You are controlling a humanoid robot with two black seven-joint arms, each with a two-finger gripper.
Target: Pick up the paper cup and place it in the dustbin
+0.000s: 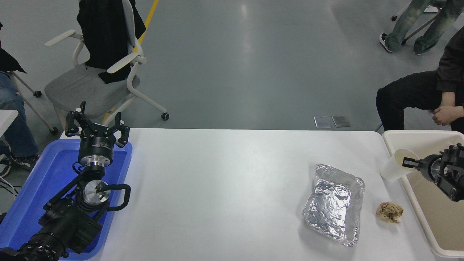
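The paper cup point(394, 167) is small, white and tilted, its mouth toward the right. It stands on the table against the left rim of the dustbin point(413, 136), which runs along the table's right edge. My right gripper point(409, 162) comes in from the right edge over the bin and is shut on the cup's rim, one finger inside the mouth. My left gripper point(96, 127) is parked open above the blue tray at the lower left.
A crinkled silver foil tray point(335, 203) and a crumpled brown paper wad point(389, 212) lie on the table left of the bin. The blue plastic tray point(40, 181) is at the left. A seated person point(427, 94) is behind the bin; an office chair point(98, 72) stands far left.
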